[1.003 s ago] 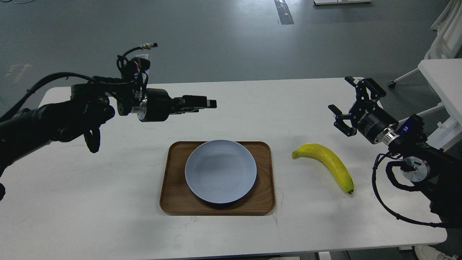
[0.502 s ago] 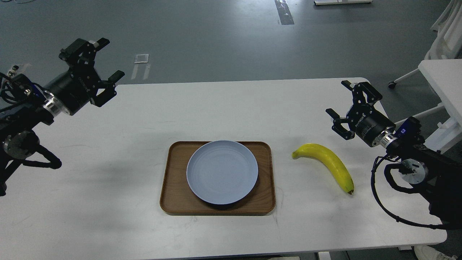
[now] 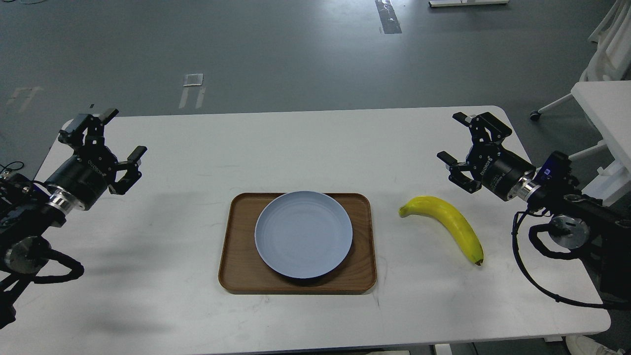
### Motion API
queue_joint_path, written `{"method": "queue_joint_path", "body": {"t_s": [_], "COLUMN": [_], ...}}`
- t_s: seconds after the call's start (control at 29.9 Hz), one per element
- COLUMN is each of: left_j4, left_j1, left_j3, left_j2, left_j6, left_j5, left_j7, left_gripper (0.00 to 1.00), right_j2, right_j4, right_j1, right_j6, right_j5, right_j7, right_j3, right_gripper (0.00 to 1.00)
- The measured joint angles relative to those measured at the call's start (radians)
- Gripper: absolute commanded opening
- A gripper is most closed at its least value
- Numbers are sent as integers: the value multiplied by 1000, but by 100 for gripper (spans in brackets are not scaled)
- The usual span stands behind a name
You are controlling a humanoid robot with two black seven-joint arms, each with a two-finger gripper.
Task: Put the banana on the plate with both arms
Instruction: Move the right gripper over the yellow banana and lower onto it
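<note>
The yellow banana (image 3: 446, 225) lies on the white table, right of the tray, stem end to the left and dark tip toward me. The pale blue-grey plate (image 3: 303, 234) sits empty on a brown wooden tray (image 3: 237, 266) at the table's middle. My right gripper (image 3: 457, 136) is open and empty, above the table behind and right of the banana. My left gripper (image 3: 106, 133) is open and empty, raised over the table's far left, well away from the plate.
The white table (image 3: 315, 148) has rounded corners; its right edge runs close behind my right arm. A second white table (image 3: 604, 106) and white frame legs stand at the far right. Grey floor lies beyond.
My left arm has swung from the middle of the table out to the far left and come lower, its gripper now open. My right gripper has shifted slightly left.
</note>
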State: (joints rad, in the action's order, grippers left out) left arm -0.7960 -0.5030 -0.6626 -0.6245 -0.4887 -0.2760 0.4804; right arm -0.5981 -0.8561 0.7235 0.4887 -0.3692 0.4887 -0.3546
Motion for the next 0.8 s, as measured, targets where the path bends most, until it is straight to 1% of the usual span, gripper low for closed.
{"method": "queue_joint_path", "body": {"t_s": [0.1, 0.17, 0.33, 0.47, 0.64, 0.8], "left_j4": [-1, -2, -5, -13, -15, -17], "left_j1": [-1, -3, -3, -3, -3, -4], "left_j3": [-3, -5, -6, -6, -7, -8], "left_j2": [0, -1, -7, -16, -21, -25], "left_j6": [0, 0, 0, 0, 0, 0], "left_j5": [0, 0, 0, 0, -2, -3], "left_j7": [-1, -1, -1, -1, 0, 0], "left_gripper": [98, 98, 98, 98, 98, 98], "right_j2": [-50, -81, -102, -79, -55, -45], "right_j4": [-45, -64, -84, -83, -83, -83], "right_j1": [66, 142, 366, 519, 593, 605], "right_j6": [0, 0, 0, 0, 0, 0], "right_j5": [-113, -186, -369, -546, -778, -958], "right_j7": [0, 0, 0, 0, 0, 0], "right_j3": [27, 75, 289, 471, 621, 701], "right_gripper": [100, 100, 100, 100, 100, 100]}}
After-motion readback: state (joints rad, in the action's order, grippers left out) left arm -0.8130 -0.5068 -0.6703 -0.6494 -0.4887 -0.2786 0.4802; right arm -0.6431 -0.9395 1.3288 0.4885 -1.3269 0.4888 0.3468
